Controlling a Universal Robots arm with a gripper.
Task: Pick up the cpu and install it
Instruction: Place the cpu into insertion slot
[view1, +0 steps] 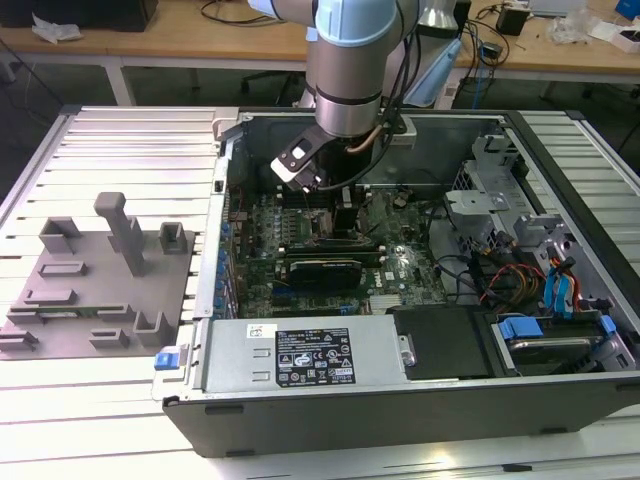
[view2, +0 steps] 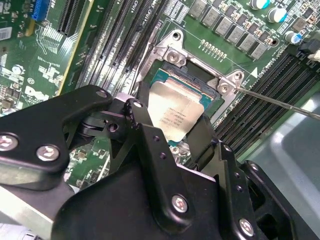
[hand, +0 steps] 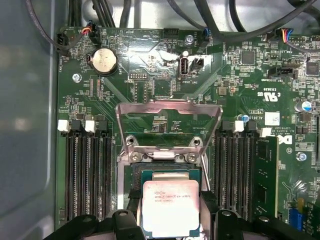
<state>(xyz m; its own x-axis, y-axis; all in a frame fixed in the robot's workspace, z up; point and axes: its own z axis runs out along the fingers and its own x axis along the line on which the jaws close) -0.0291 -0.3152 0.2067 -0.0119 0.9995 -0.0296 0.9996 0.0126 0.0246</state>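
Note:
In both wrist views the cpu (view2: 175, 112) (hand: 170, 207) has a shiny silver top with a thin teal rim. It lies flat over the open motherboard socket (view2: 172, 50), just below the raised metal load plate (hand: 169, 125). My gripper (view2: 174, 120) (hand: 170, 202) is shut on it, with one black finger (view2: 142, 107) against one edge and the other finger (view2: 204, 132) against the opposite edge. Whether the chip rests in the socket or hovers just above it I cannot tell. In the exterior view the gripper (view1: 343, 215) reaches down into the middle of the open computer case (view1: 400, 400).
Black memory slots (hand: 87, 175) (hand: 237, 170) flank the socket. A thin metal lever (view2: 280, 102) juts out beside it. Cables (view1: 500, 275) and blue drive bays fill the case on the exterior view's right. A grey parts fixture (view1: 100, 280) lies outside on the left.

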